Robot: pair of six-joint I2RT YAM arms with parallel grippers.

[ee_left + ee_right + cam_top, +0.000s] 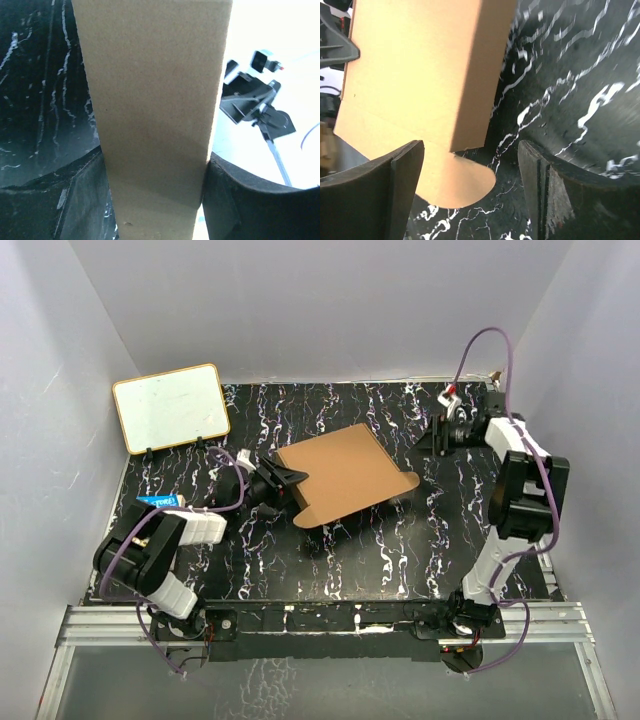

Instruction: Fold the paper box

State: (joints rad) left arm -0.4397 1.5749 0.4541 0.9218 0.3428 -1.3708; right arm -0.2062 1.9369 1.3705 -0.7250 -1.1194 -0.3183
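A shallow brown paper box (345, 472) is sitting near the middle of a black, white-veined table (400, 550), with a rounded tab sticking out on its right side. The left gripper (296, 478) is clamping the box's left edge, and cardboard is filling the gap between its fingers. The right gripper (437, 437) is hanging near the box's right corner, jaws wide, holding nothing. A white board (170, 407) is leaning at the back left. A small blue item (160, 500) is lying beside the left arm, its print too small to read.

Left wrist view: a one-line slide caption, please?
The left gripper pinches the paper box between its jaws, marbled table behind.
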